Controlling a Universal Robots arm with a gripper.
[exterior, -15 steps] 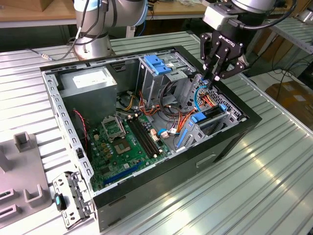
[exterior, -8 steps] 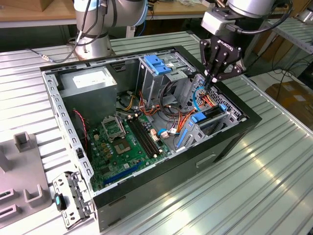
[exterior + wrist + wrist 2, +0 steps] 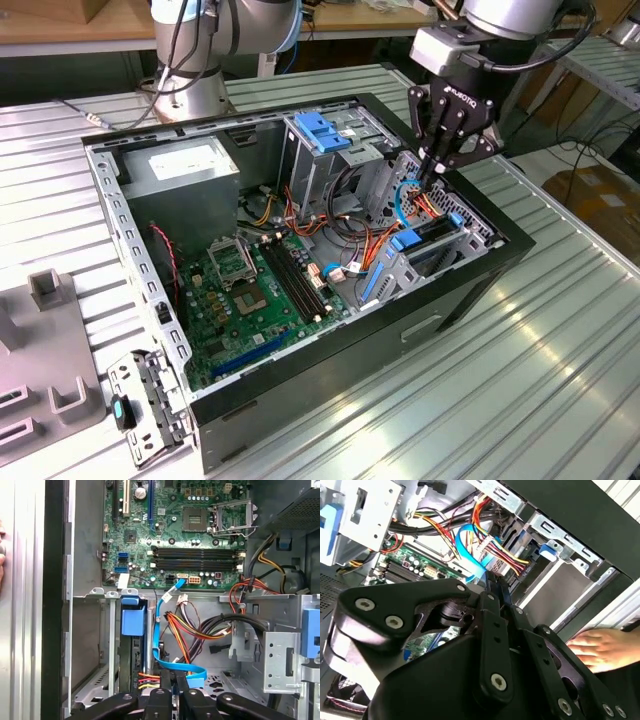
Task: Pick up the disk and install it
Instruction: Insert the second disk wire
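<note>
- Holding the gripper (image 3: 432,176) low over the drive-bay corner of the open computer case (image 3: 330,395), fingers clenched together and gripping nothing that can be seen. Judging from that, no longer needing to carry a load.
- Pointing the clenched tip down just beside the blue data cable (image 3: 157,625). Touching it or only passing close, cannot tell.
- Finding the disk (image 3: 132,647) standing on edge in a slot of the drive bay, close beside the gripper, with its blue end tab at the motherboard end of the slot. Reading this as the disk sitting in its place, or very nearly so, with the tab left reachable for pulling it out again.
- Running the coloured power wires (image 3: 185,627) loose through the gap beside the bay, probably for plugging into the drive.
- Noticing a person's hand (image 3: 600,647) resting outside the case wall next to the bay, perhaps steadying the case; purpose uncertain.
- Lying flat on the case floor beyond the bay, the motherboard (image 3: 250,290), exposed because the side panel is off.
- Standing behind the bay, the tall metal drive cage (image 3: 320,160).
- Filling the far corner, the grey power-supply box (image 3: 185,170).
- Carrying it all on the ribbed tabletop (image 3: 560,340), with a loose metal bracket (image 3: 150,400) lying at the exterior view's left, apart from the case and clear of the work.
</note>
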